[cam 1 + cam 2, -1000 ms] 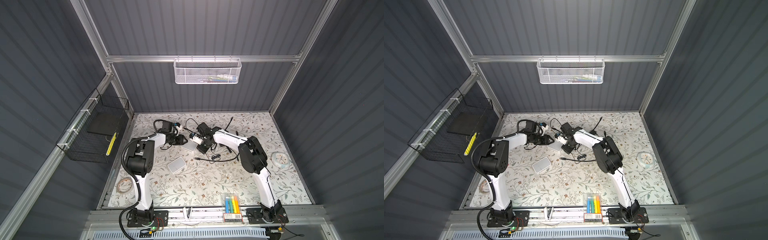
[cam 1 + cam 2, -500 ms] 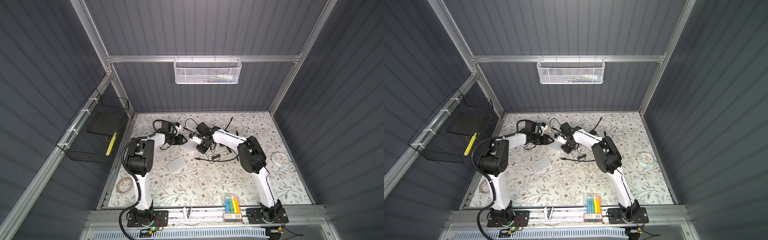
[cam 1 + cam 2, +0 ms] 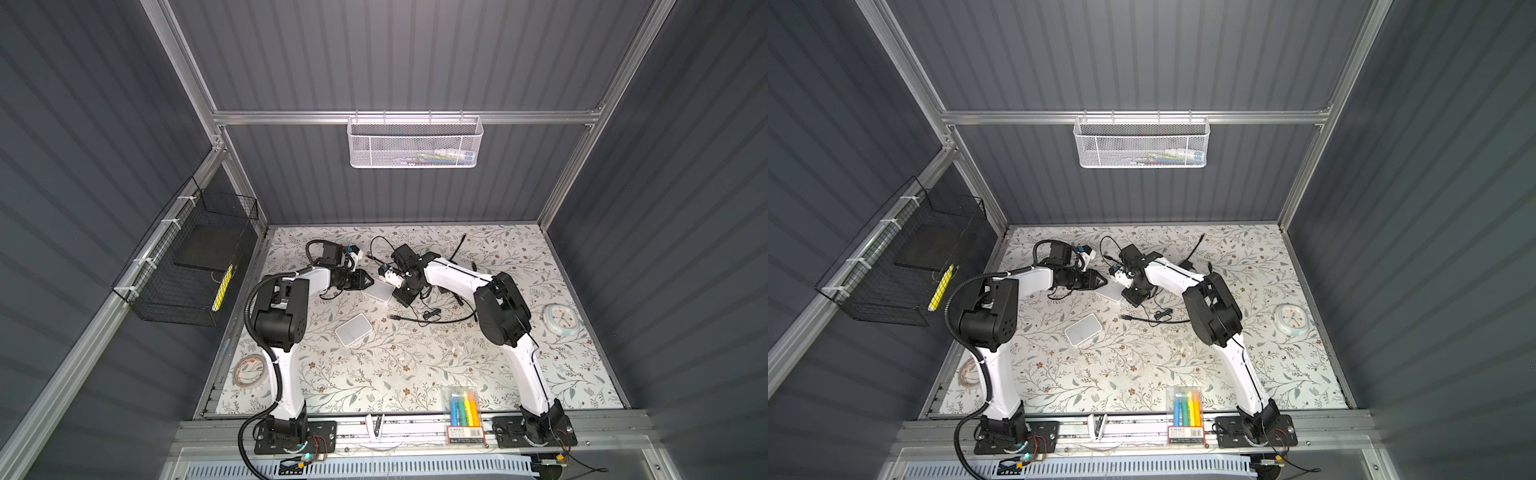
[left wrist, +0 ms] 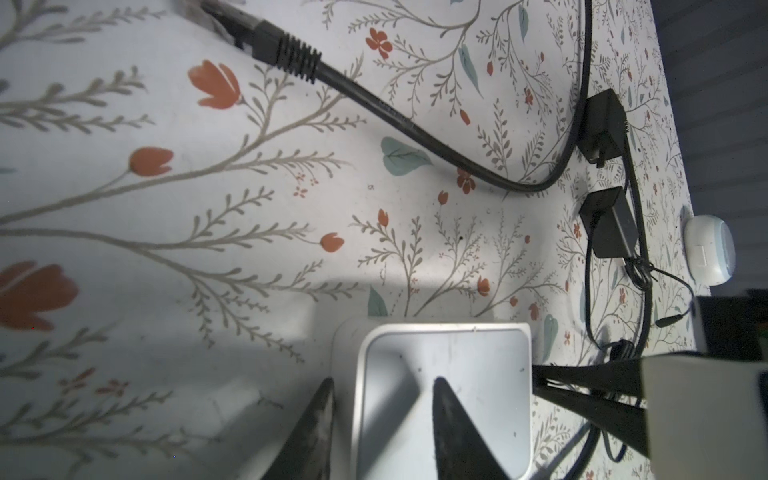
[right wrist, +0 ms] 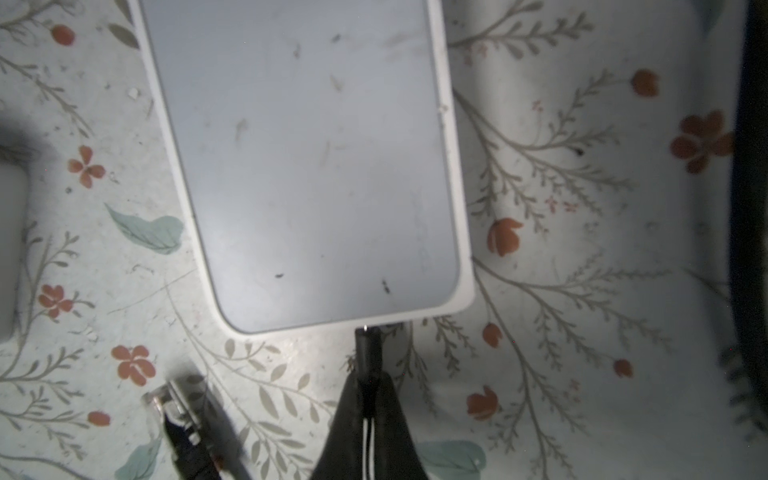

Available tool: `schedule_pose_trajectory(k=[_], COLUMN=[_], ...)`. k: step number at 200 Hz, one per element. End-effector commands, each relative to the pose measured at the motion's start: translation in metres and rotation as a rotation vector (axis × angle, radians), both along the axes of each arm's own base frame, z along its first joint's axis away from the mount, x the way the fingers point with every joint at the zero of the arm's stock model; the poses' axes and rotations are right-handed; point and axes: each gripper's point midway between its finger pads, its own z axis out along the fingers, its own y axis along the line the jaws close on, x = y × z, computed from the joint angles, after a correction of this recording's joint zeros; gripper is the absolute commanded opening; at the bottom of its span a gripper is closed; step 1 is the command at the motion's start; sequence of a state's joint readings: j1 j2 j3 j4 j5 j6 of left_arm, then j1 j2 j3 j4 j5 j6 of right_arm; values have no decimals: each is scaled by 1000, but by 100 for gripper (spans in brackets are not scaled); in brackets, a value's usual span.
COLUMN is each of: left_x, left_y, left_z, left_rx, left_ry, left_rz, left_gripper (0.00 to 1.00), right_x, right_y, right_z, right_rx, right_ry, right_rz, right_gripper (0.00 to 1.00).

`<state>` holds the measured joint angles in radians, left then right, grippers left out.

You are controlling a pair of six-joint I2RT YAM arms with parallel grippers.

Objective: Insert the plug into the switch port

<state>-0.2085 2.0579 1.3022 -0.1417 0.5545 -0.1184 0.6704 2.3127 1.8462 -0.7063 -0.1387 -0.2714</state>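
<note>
The switch is a flat white box with a grey top, lying on the floral mat between both grippers. My left gripper is open astride one edge of the switch. One fingertip is over its top and the other is beside it above the mat. My right gripper is shut on a thin black plug. The plug's tip meets the side wall of the switch. The port itself is hidden.
A second white box lies nearer the front. A black network cable and black adapters lie around the switch. A clear connector lies beside my right gripper. A clock, a marker box and a tape roll lie further out.
</note>
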Motion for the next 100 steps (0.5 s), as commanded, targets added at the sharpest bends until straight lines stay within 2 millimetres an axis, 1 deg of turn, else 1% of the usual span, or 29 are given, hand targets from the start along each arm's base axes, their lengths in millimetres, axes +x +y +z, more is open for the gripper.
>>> schedule_pose_trajectory(k=[1,25,58,100], left_x=[-9,-11,-15,-15], left_y=[-11,-12,-18,-18], left_z=[-6,-8,-12,-18], left_rx=[-24,-17,-1,36], left_ry=[34,36,46,51], left_rz=[-57,-67,-93,-106], left_gripper=[37,36,35,34], right_x=[8,12,14,12], right_y=[8,2,3,-1], right_z=[11,9,15,13], right_rx=[23,-11,2,-15], right_ry=[-50,-68,-83,-85], right_rz=[4,2,15,30], right_gripper=[0,0,0,0])
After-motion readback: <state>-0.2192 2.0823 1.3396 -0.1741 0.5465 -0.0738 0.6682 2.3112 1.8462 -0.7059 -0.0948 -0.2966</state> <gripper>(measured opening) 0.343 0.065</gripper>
